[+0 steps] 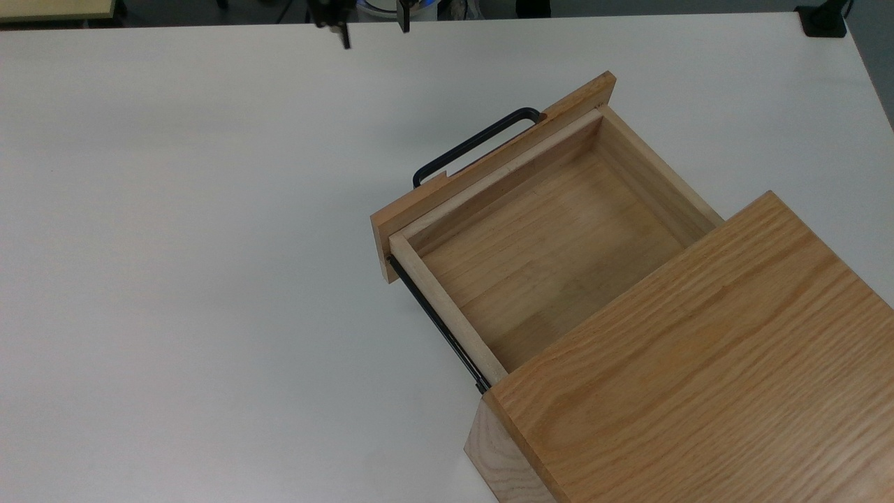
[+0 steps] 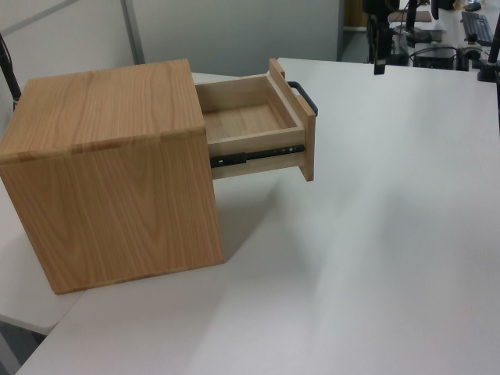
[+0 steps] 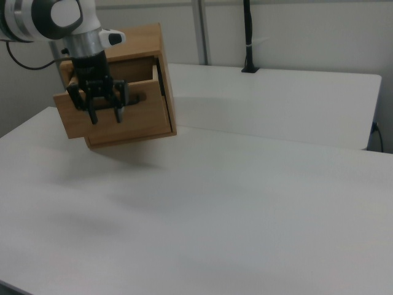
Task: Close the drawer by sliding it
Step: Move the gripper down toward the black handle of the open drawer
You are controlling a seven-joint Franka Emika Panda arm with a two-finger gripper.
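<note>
The drawer [image 2: 254, 129] stands pulled out of the cabinet [image 2: 109, 172], its black handle [image 2: 306, 96] below and left of one dark fingertip [image 2: 378, 58].

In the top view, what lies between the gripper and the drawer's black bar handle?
Nothing: bare white tabletop separates the open gripper, at the top view's upper edge, from the thin black metal bar handle on the light-wood drawer.

A broad white table [image 1: 209, 244] with a matte top takes soft, even light. Behind the table in the left view, a pale grey partition wall [image 2: 234, 31] with a metal post [image 2: 133, 31] stands, and desks with dark equipment [image 2: 445, 31] sit beyond its far corner. In the right view, 1 black pole [image 3: 247, 37] rises at the table's far edge before a light wall [image 3: 307, 31].
</note>
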